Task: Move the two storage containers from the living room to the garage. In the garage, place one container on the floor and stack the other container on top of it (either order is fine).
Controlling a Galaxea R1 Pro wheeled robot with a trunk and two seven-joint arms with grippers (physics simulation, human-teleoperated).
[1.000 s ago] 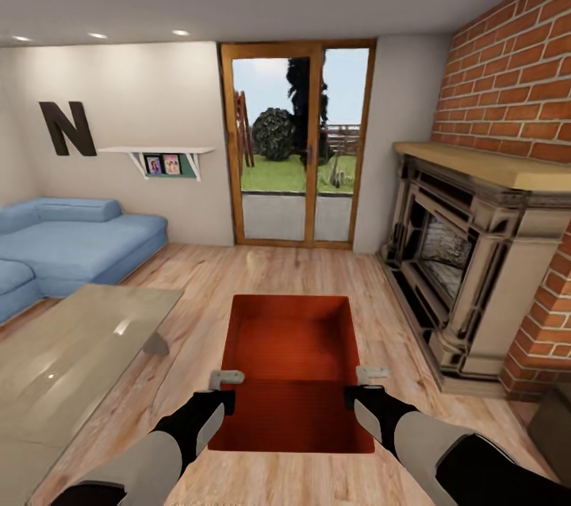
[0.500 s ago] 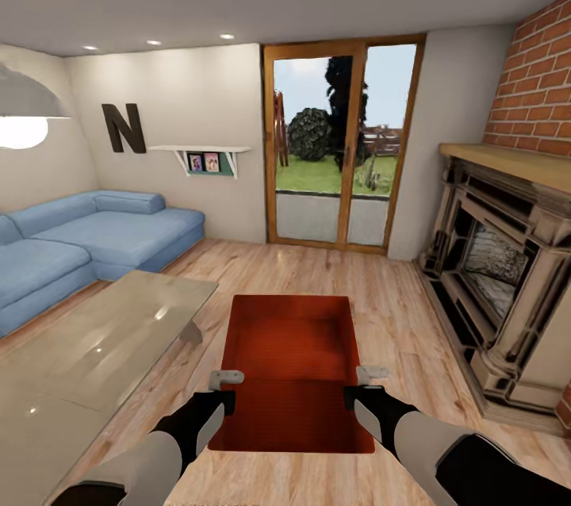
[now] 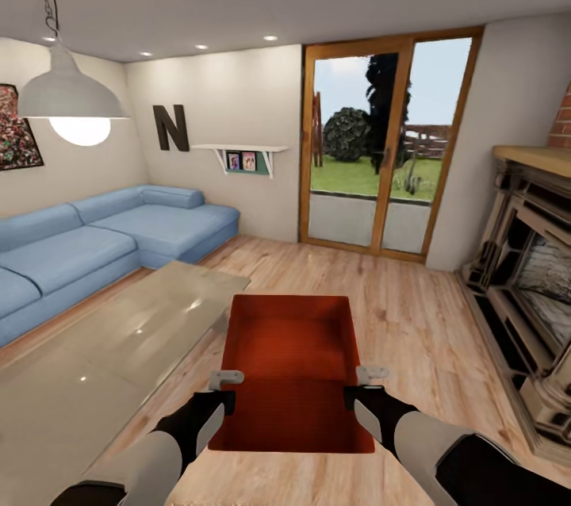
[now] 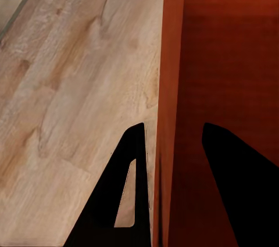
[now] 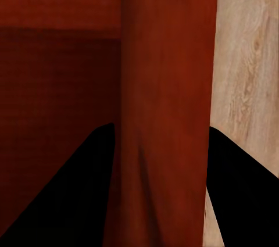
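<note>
You are carrying one orange-red bin (image 3: 292,367) in front of your trunk, above the wood floor (image 3: 412,323) of the living room, so this is the haul toward the garage, which is nowhere ahead of you yet. The left gripper (image 3: 225,387) is clamped on the bin's left long wall, one finger outside and one inside, as the left wrist view shows (image 4: 168,160). The right gripper (image 3: 358,385) pinches the right long wall the same way (image 5: 163,165). Both grips sit near the middle of the long walls.

Keep both arms locked at the same height and the same spread; if one drifts outward, the thin wall could slide out from between the fingers. Turn the base slowly and let the bin swing with you without twisting it.

The glass table (image 3: 103,355) stands just beside the bin's left edge, and the fireplace (image 3: 531,284) lines the right side of the room, so steer down the middle of the open floor. I can see from these views that no second bin is nested inside this one. The blue sofa (image 3: 87,244) sits well apart, beyond the table.
</note>
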